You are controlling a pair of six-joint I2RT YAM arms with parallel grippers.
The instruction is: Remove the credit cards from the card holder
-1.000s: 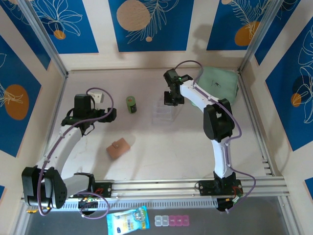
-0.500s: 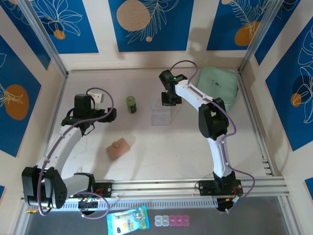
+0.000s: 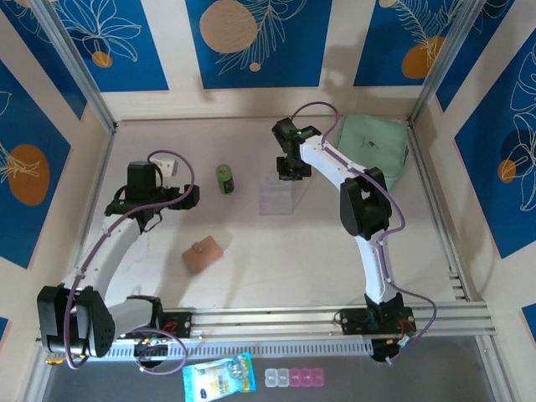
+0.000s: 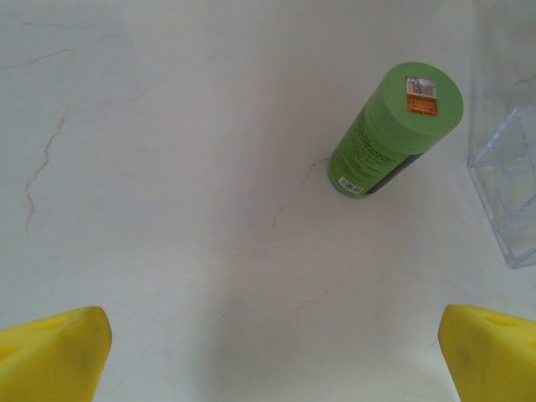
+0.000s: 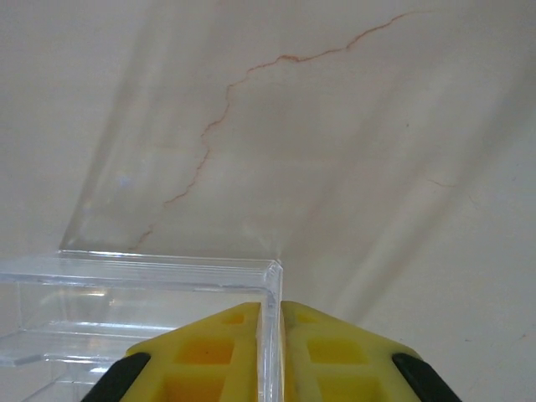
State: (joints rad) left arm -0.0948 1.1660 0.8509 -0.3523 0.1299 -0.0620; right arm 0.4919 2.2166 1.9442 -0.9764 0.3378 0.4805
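The tan-pink card holder (image 3: 205, 253) lies closed on the table, left of centre, with no card showing. My left gripper (image 3: 172, 199) hovers up and to its left, apart from it; in the left wrist view the yellow fingertips (image 4: 52, 356) stand wide apart over bare table. My right gripper (image 3: 291, 173) is at the far side of the clear plastic box (image 3: 277, 192). In the right wrist view its yellow fingers (image 5: 219, 352) are opening at the box's wall (image 5: 271, 331).
A green cylindrical bottle (image 3: 224, 178) stands between the arms, also seen as the green bottle (image 4: 394, 130) in the left wrist view. The mint-green case (image 3: 377, 145) lies at the back right. Small packets (image 3: 218, 376) sit off the table's near edge.
The right gripper slid slightly left about a second ago, then began to open. The left arm and card holder have not moved.
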